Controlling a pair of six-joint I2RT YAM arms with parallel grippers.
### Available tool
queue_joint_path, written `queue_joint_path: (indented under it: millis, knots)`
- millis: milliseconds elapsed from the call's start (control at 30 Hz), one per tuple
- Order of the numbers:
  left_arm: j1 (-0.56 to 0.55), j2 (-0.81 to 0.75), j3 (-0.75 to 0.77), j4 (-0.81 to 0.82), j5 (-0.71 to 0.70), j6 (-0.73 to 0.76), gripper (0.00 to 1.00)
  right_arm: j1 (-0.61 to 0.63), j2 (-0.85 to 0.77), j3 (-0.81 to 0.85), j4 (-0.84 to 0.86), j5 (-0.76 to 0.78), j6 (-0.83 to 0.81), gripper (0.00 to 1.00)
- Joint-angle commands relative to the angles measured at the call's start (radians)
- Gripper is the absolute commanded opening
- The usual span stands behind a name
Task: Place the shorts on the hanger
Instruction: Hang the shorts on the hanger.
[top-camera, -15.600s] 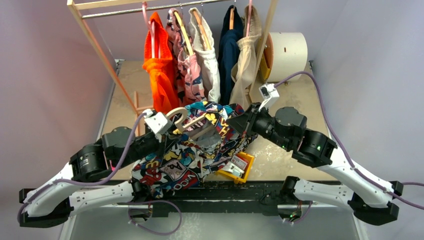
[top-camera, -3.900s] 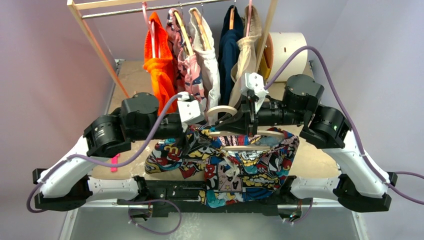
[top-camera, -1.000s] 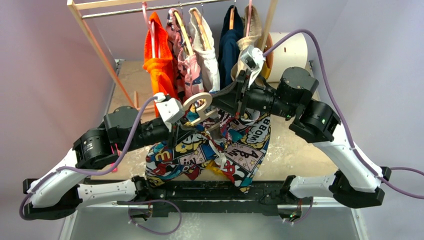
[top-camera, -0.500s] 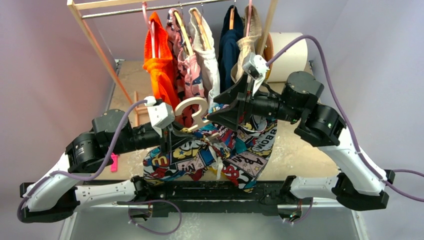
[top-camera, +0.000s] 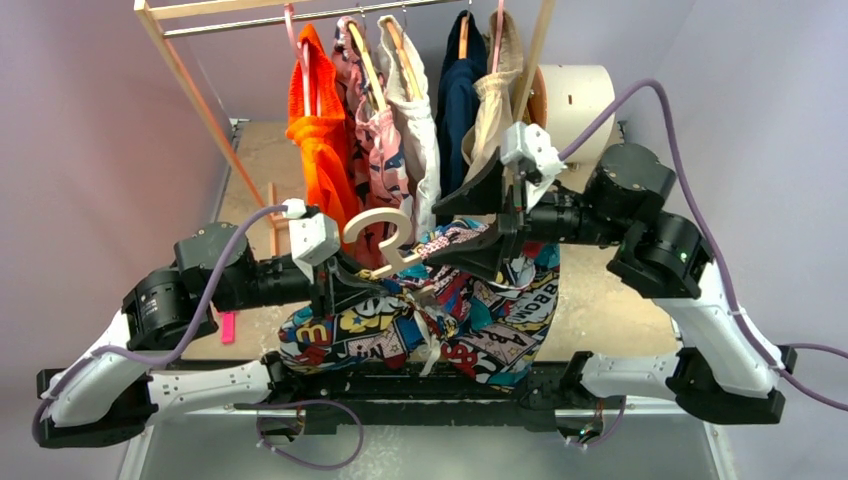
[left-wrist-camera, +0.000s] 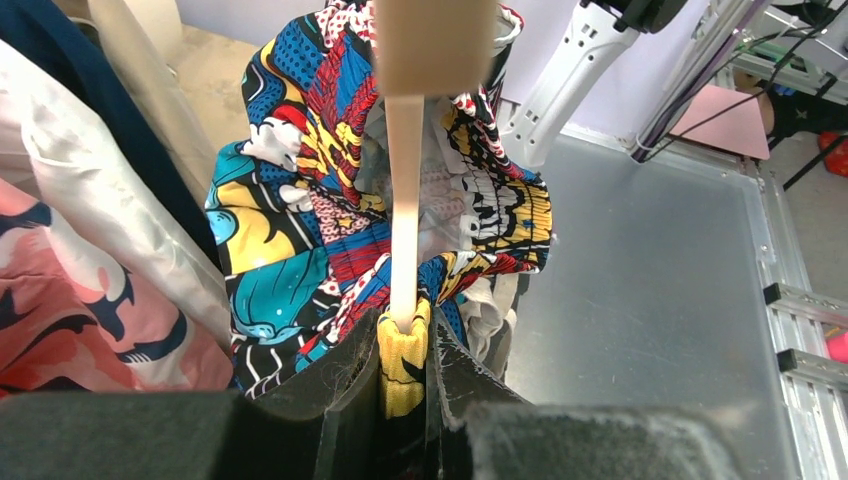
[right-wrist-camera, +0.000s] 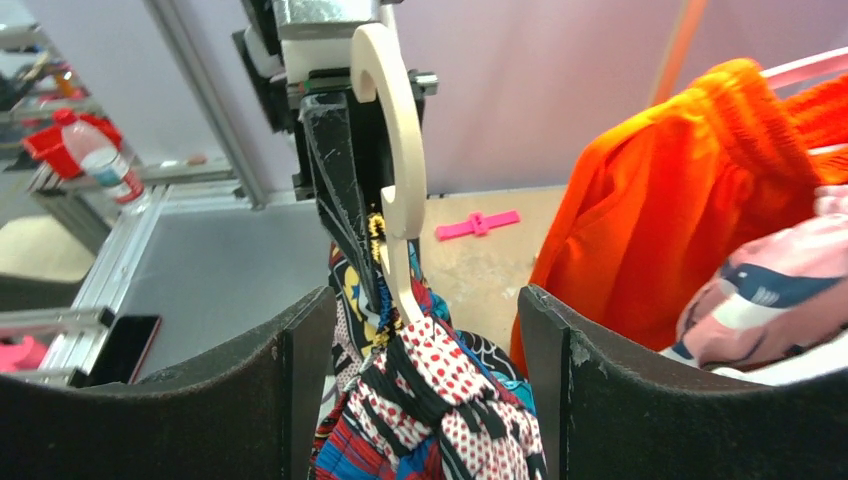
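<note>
I'm mid-draping: my left gripper (left-wrist-camera: 404, 352) clamps the cream hanger (left-wrist-camera: 404, 200) at centre frame, comic-print shorts (top-camera: 500, 315) bunched around it, right gripper (right-wrist-camera: 425, 295) spread open alongside; next, I judge, pinch and spread the cloth.

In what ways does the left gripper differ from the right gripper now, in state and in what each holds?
The left gripper is shut on the hanger, near its hook; the right gripper is wide open and holds nothing. The left gripper carries the hanger with the shorts bunched on it; the right gripper only faces them. Both point at the same hanger.
</note>
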Motion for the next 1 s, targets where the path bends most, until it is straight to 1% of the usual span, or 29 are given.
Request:
queue_joint_path:
  millis: [0, 367, 500, 667, 733, 833, 967]
  knots:
    - [0.0, 0.005, 0.017, 0.062, 0.05, -0.036, 0.0, 0.0, 0.036, -0.008, -0.017, -0.159, -0.069, 0.69]
    - [0.001, 0.048, 0.06, 0.029, 0.068, -0.014, 0.0, 0.018, 0.098, -0.005, -0.016, -0.236, -0.098, 0.67]
    - [0.001, 0.052, 0.07, 0.026, 0.063, -0.007, 0.0, 0.047, 0.123, 0.004, -0.029, -0.237, -0.103, 0.63]
    - [0.0, 0.051, 0.08, 0.017, 0.058, -0.001, 0.0, 0.07, 0.144, 0.003, -0.068, -0.209, -0.108, 0.61]
    - [0.0, 0.048, 0.082, 0.015, 0.056, 0.001, 0.0, 0.074, 0.145, -0.003, -0.07, -0.193, -0.106, 0.56]
    - [0.001, 0.045, 0.082, 0.015, 0.055, 0.001, 0.0, 0.075, 0.143, -0.01, -0.068, -0.185, -0.101, 0.46]
    - [0.0, 0.044, 0.082, 0.009, 0.053, 0.001, 0.0, 0.074, 0.137, -0.008, -0.071, -0.171, -0.102, 0.41]
